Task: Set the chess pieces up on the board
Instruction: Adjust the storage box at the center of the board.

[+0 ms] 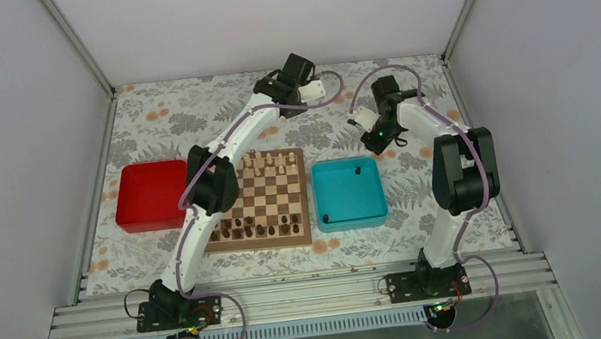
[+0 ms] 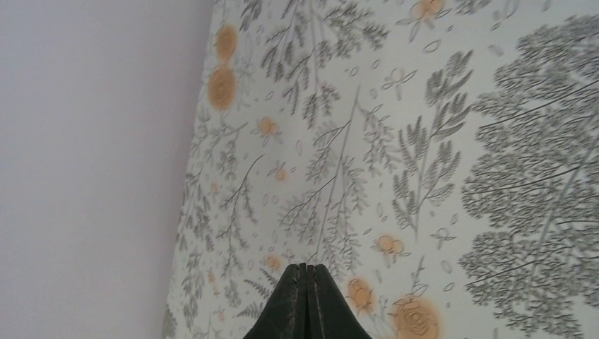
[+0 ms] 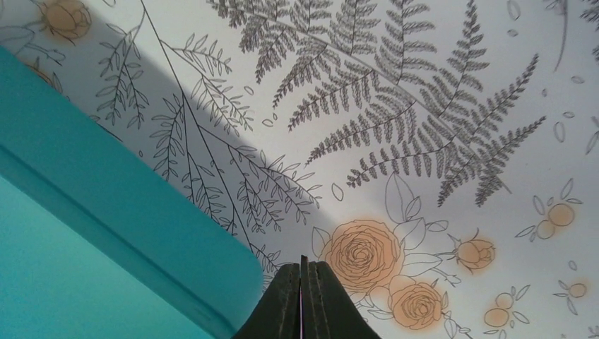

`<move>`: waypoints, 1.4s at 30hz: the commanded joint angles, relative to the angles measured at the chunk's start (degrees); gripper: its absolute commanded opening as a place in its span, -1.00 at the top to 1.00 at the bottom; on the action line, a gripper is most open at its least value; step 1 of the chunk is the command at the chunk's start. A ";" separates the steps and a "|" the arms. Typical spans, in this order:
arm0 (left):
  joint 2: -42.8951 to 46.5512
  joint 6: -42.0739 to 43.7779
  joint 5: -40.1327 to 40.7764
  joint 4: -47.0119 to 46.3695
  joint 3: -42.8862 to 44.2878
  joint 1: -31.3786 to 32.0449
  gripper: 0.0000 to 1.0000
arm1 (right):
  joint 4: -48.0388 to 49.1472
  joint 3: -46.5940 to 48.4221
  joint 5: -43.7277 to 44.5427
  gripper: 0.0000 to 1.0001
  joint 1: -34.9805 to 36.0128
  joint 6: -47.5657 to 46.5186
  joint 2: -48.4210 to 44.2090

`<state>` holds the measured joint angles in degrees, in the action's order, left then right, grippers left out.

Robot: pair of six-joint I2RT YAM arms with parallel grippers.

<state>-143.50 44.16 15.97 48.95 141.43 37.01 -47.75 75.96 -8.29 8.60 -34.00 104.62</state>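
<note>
The wooden board [image 1: 264, 200] lies at the table's middle. Dark chess pieces [image 1: 254, 227] stand along its near rows and pale pieces along its far rows. Two dark pieces [image 1: 357, 168] lie in the teal tray [image 1: 349, 194], the other at its near left. My left gripper [image 1: 267, 83] is shut and empty, over the cloth beyond the board; its closed fingertips show in the left wrist view [image 2: 306, 272]. My right gripper [image 1: 380, 141] is shut and empty just past the teal tray's far right corner [image 3: 233, 268]; its fingertips show in the right wrist view [image 3: 302, 267].
A red tray [image 1: 149, 196] stands left of the board. White walls close the table on the left, back and right. The floral cloth [image 1: 186, 114] covers the whole table. The left arm stretches over the board's left side.
</note>
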 commanded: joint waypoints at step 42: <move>8.91 -6.38 -14.29 2.51 -2.25 -3.16 0.95 | 8.14 2.13 27.58 0.92 4.69 -1.51 5.93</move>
<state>-136.64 40.12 7.64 48.97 137.45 33.65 -44.93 74.06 12.78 14.02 -32.75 107.98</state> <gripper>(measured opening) 0.025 0.041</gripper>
